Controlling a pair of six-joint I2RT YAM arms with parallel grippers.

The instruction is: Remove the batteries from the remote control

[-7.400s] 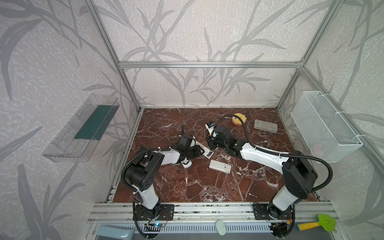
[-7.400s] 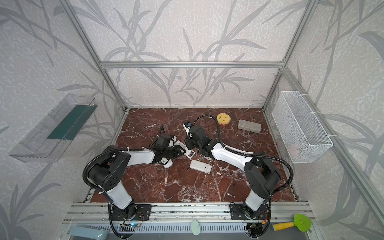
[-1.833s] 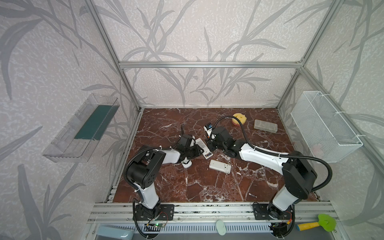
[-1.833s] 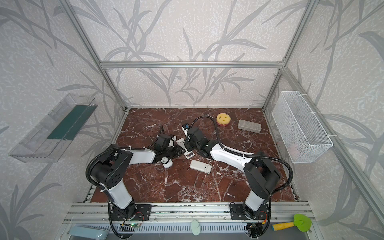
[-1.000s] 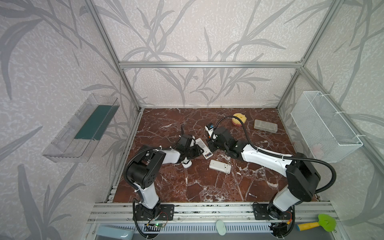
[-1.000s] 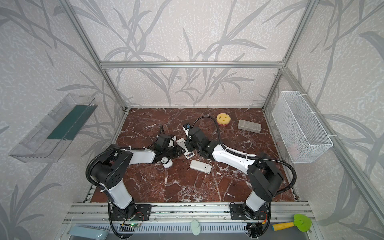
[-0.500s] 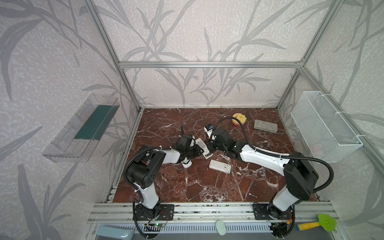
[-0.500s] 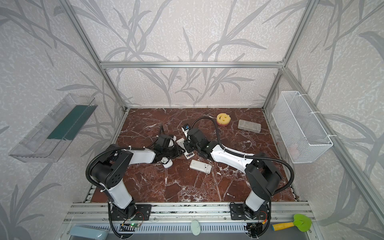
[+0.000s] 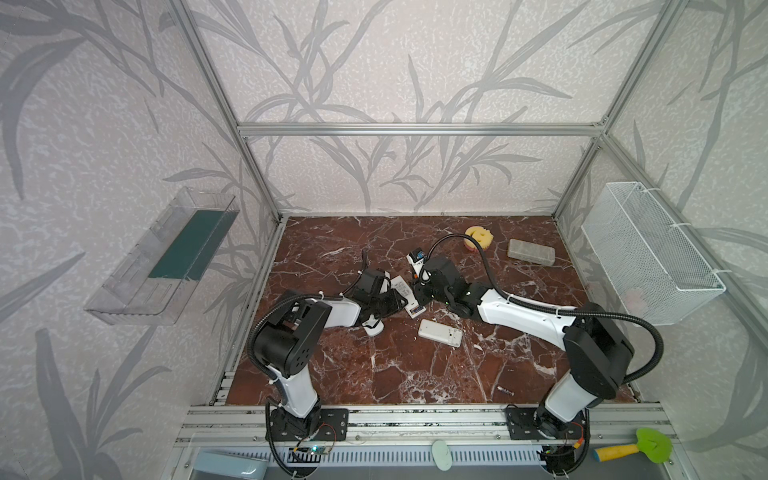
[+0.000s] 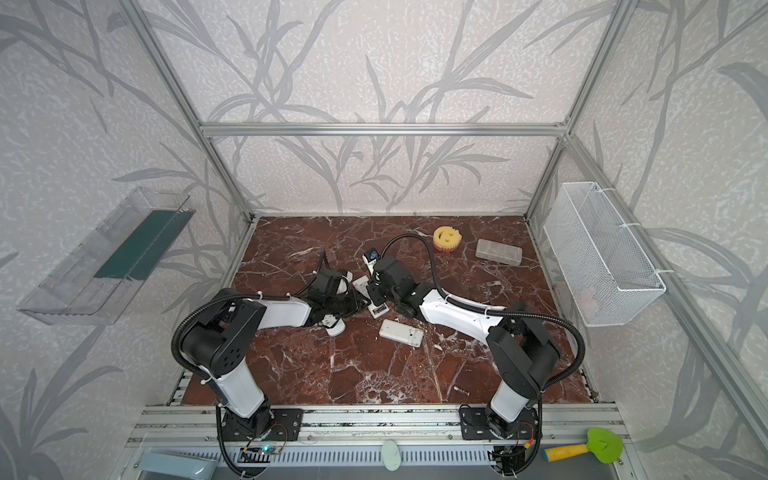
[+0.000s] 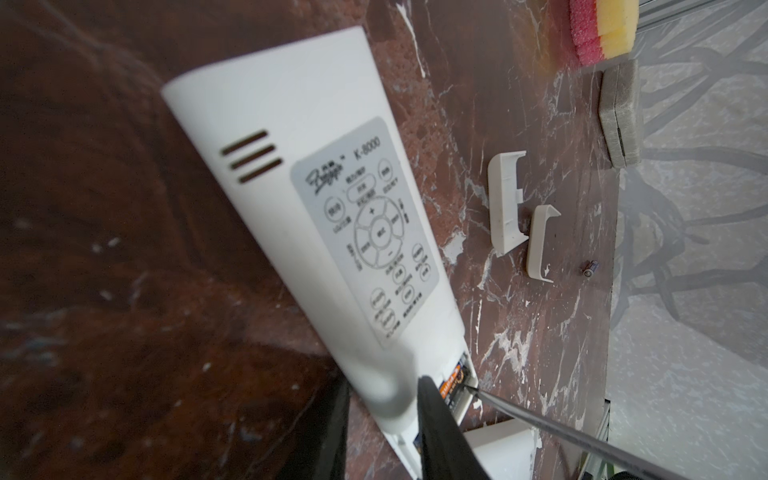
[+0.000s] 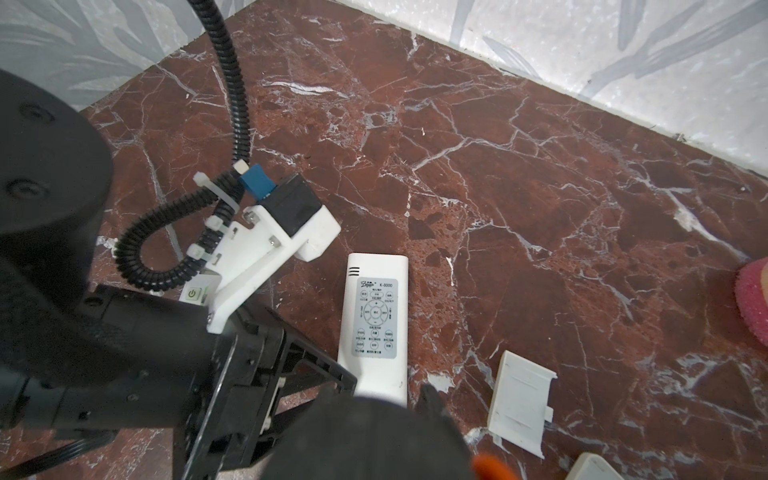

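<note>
Where right wrist cannot, left wrist shows battery [image 11: 454, 381].

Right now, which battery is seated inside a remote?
The orange-labelled battery, in the open bay of the K-8000 remote, with the screwdriver tip at it. The dark battery lies loose on the marble floor.

Robot lab cell (aluminium frame [image 9: 415, 129])
</note>
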